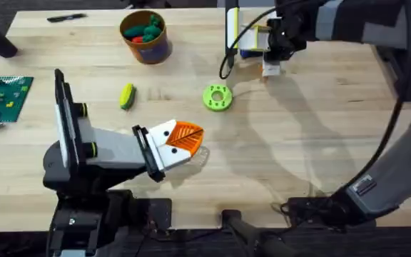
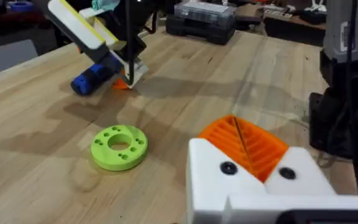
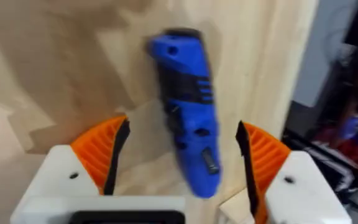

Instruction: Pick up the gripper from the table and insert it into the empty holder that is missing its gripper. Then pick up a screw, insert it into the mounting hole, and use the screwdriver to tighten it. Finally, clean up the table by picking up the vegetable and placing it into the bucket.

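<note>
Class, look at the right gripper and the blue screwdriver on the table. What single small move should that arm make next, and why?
Probably lower the right gripper a little and shut it on the screwdriver. The wrist view shows its orange pads spread wide, one on each side of the blue body, which lies on the table between them, apparently not yet gripped.

1. My left arm lies low across the near left, its pincer (image 1: 180, 143) pointing right, the two orange pads pressed together.
2. My right arm reaches to the far side, wrist bent down, its pincer (image 1: 270, 66) spread wide, pads (image 3: 104, 149) well apart.
</note>
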You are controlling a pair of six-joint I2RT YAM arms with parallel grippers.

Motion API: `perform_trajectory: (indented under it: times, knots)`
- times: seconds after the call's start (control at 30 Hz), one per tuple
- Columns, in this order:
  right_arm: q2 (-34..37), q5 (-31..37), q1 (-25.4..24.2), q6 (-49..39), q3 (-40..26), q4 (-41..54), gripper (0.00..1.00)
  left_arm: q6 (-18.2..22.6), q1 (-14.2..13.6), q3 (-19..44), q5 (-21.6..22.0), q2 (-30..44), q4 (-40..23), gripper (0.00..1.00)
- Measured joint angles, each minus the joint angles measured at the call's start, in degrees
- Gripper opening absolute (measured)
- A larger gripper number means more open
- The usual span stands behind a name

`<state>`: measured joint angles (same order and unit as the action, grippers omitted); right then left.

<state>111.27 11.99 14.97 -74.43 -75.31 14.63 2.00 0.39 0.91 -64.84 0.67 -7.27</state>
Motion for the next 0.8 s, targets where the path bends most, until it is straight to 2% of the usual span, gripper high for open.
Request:
perform_trajectory:
  times: [0.27, 0.3, 0.33, 0.7, 0.73, 0.77, 0.8]
  knots:
    - [-3.9, 0.4, 3.7, 17.3, 0.0, 12.6, 0.993, 0.0, 0.0, 0.0, 0.0, 0.0, 0.0, 0.014]
    - [-7.1, 0.3, 4.6, 24.8, 0.0, 16.7, 0.993, 0.0, 0.0, 0.0, 0.0, 0.0, 0.0, 0.014]
    - [-8.5, 0.3, 4.8, 27.7, 0.0, 18.0, 0.993, 0.0, 0.0, 0.0, 0.0, 0.0, 0.0, 0.014]
    - [-23.2, 0.3, 4.7, 56.1, 0.0, 21.5, 0.993, 0.0, 0.0, 0.0, 0.0, 0.0, 0.0, 0.017]
    - [-24.7, 0.3, 4.7, 58.2, 0.0, 21.5, 0.993, 0.4, 0.0, 0.0, 0.0, 0.0, 0.0, 0.105]
    - [-25.9, 0.3, 4.7, 59.7, 0.0, 21.5, 0.993, 0.3, 0.0, 0.0, 0.0, 0.0, 0.0, 0.240]
    - [-27.4, 0.3, 4.7, 61.1, 0.0, 21.5, 0.991, 0.3, 0.0, 0.0, 0.0, 0.0, 0.0, 0.419]
